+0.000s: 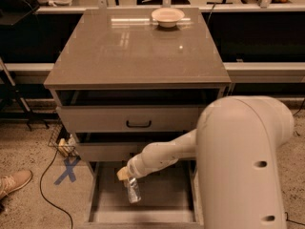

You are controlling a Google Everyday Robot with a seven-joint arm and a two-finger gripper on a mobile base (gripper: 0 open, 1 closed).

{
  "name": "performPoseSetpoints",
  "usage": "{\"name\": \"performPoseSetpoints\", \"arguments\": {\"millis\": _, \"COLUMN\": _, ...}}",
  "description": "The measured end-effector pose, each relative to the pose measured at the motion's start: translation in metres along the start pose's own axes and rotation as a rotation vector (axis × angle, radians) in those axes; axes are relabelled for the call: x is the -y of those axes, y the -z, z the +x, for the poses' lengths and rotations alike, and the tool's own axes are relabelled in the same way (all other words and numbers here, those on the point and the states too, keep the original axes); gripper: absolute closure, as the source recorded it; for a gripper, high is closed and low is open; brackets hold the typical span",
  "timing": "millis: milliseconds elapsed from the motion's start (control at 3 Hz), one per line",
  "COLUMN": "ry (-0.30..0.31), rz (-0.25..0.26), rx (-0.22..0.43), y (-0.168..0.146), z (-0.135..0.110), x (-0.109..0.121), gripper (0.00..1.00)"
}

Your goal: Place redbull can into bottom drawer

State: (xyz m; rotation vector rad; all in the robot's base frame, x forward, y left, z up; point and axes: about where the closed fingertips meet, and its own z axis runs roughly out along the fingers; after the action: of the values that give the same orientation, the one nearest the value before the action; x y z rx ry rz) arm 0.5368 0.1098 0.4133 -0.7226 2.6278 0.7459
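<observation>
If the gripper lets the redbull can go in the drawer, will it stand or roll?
The redbull can, held tilted in the gripper over the bottom drawer, is slim and tall, so it would probably tip. Being round, it may roll on the flat floor. Its smooth metal looks slippery.

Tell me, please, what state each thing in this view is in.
tool: shut on the redbull can, low inside the bottom drawer
redbull can: held, tilted, within the drawer
bottom drawer: pulled open
middle drawer: closed
top drawer: closed
bowl: upright at the back of the cabinet top
</observation>
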Motion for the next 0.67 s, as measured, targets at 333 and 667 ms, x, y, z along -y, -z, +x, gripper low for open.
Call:
{"name": "performPoseSetpoints", "arguments": {"millis": 333, "ry": 0.022, "rz": -0.094, "rx": 0.085, "y": -0.026, "z": 0.001, "x": 0.018, "gripper": 1.00}}
{"name": "performPoseSetpoints", "arguments": {"millis": 667, "ry": -0.007, "rz": -0.143, "rx": 0.150, "y": -0.045, "z": 0.010, "x": 0.051, "gripper": 1.00}}
